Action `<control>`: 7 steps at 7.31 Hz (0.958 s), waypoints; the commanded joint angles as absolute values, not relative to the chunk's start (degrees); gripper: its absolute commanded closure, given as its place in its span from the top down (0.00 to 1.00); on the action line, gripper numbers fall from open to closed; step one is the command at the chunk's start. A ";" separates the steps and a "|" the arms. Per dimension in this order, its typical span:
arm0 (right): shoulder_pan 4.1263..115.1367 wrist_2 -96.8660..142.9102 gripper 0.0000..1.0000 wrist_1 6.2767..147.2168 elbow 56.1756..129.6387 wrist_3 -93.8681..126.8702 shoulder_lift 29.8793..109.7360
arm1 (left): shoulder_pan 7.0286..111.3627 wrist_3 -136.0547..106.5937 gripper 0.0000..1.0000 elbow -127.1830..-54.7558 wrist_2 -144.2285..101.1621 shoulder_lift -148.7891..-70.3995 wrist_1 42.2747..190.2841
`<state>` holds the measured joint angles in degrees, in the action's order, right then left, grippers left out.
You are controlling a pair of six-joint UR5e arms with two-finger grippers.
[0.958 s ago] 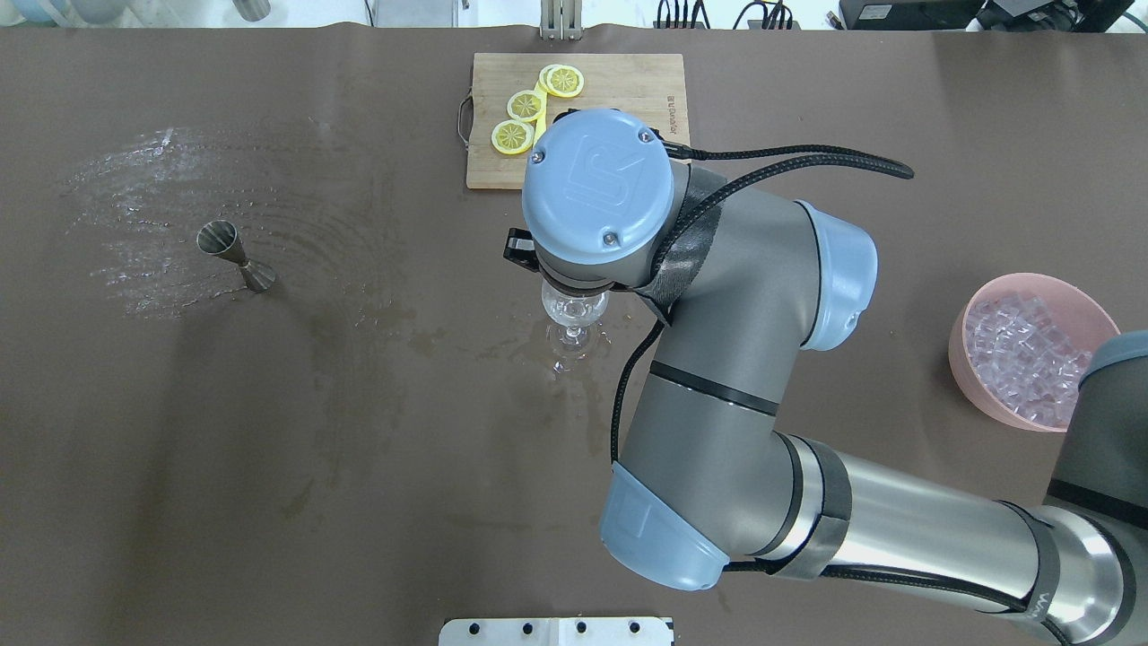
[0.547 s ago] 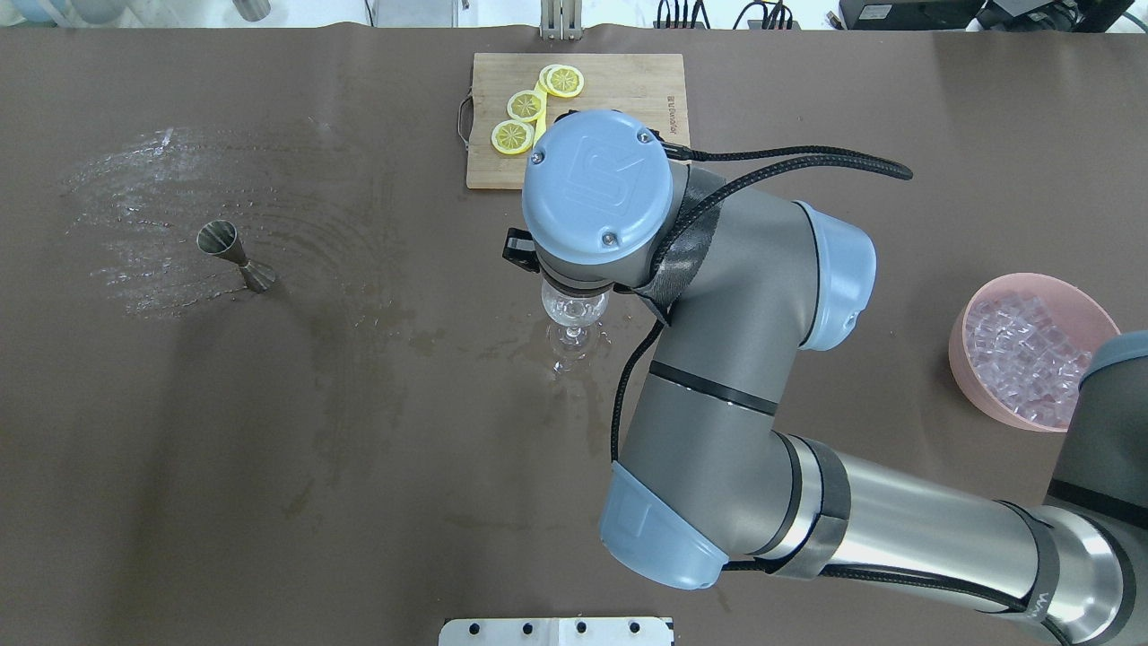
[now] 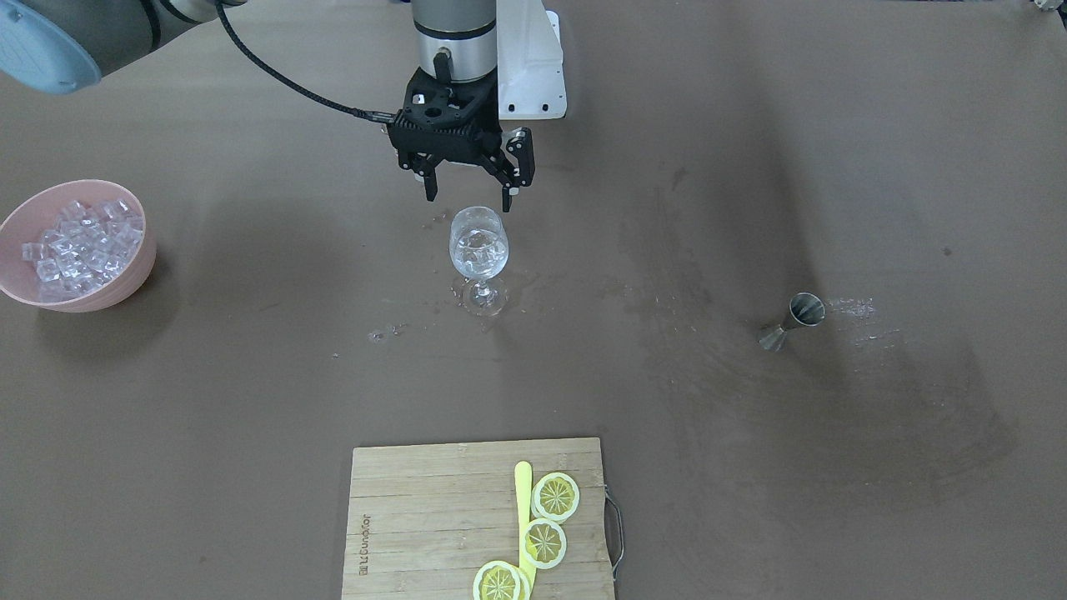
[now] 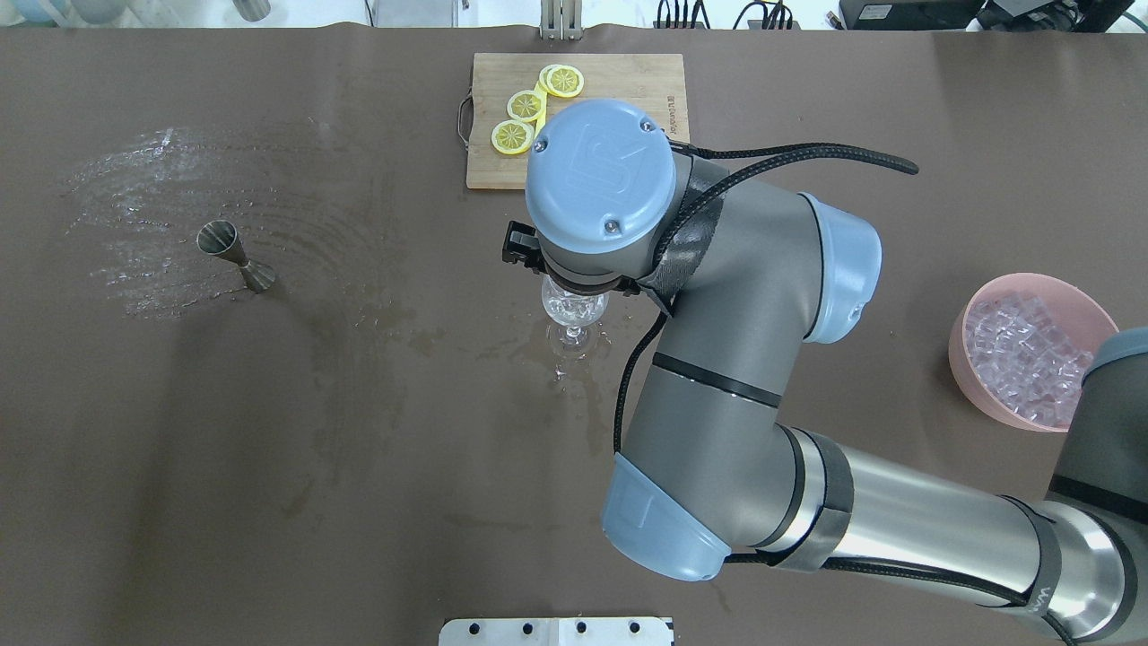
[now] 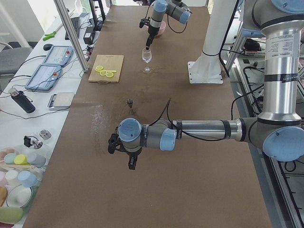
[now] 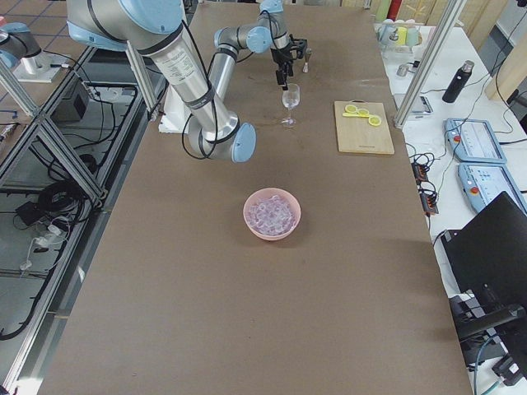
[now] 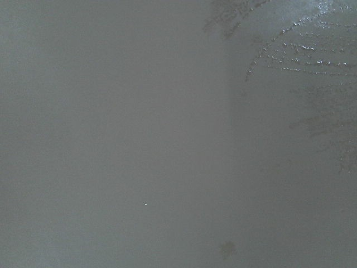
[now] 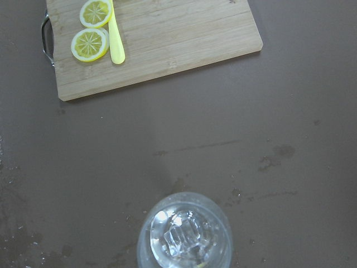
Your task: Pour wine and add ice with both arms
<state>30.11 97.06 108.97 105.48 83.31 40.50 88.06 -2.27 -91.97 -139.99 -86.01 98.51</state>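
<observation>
A clear stemmed glass (image 3: 478,250) stands mid-table with ice cubes (image 8: 181,237) in its bowl. My right gripper (image 3: 468,193) hangs just above and behind the rim, open and empty, its fingers (image 3: 507,190) spread wider than the glass. In the overhead view the right wrist cap hides the gripper and only the glass (image 4: 574,309) shows below it. A pink bowl (image 3: 125,287) holds many ice cubes (image 3: 79,237) on my right. My left gripper (image 5: 131,164) shows only in the exterior left view, low over bare table; I cannot tell if it is open.
A steel jigger (image 4: 235,255) stands on the left among wet streaks. A wooden cutting board (image 4: 628,90) at the far edge carries lemon slices (image 4: 526,105) and a yellow stick. Small puddles lie around the glass foot. The white stand (image 3: 533,67) is behind the glass.
The right wrist has shifted slightly toward the cutting board, seemingly rising above the glass. The glass, bowl and jigger have not moved.
</observation>
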 commanded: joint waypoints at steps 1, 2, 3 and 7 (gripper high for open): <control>34.87 102.81 1.00 109.25 105.30 77.65 41.21 | 88.07 -2.55 0.98 -93.24 -139.92 -85.96 98.00; 37.07 104.66 1.00 109.34 105.29 73.95 42.61 | 88.07 -2.64 0.98 -94.82 -139.92 -85.96 95.21; 39.61 106.59 1.00 109.42 105.29 70.17 44.11 | 88.07 -2.72 0.98 -97.53 -139.66 -85.96 91.27; 54.28 114.78 1.00 108.81 105.56 44.99 55.60 | 88.33 -3.96 0.98 -100.99 -139.04 -84.64 88.15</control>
